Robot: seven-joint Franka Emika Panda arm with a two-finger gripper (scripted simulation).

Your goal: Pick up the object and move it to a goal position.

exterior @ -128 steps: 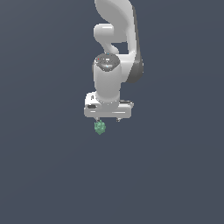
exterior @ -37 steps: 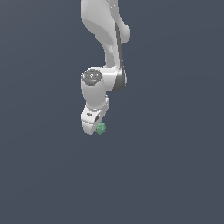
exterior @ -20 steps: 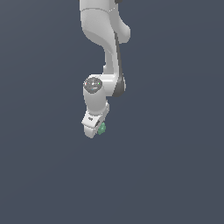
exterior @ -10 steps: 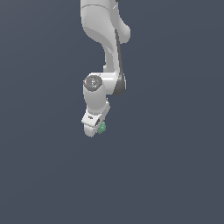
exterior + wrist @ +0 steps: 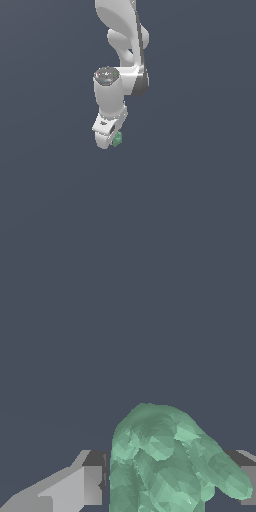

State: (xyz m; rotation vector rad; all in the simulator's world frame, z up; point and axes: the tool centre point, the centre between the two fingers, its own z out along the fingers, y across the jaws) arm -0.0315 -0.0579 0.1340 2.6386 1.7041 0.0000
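Observation:
The object (image 5: 117,139) is a tiny lumpy teal-green thing, held at the tip of the white arm in the exterior view. My gripper (image 5: 113,141) is shut on it, and the hand's white body hides most of the fingers there. In the wrist view the object (image 5: 165,461) fills the space between the two grey fingers (image 5: 92,483), which press against it from both sides. It hangs in the air with only flat dark grey-blue background around it.
The white arm (image 5: 122,55) comes down from the top of the exterior view. Plain dark grey-blue surroundings fill both views, with no other objects visible.
Over the last second the arm and the held object have moved up. Earlier, the wrist turned and the hand shifted slightly toward the exterior view's left.

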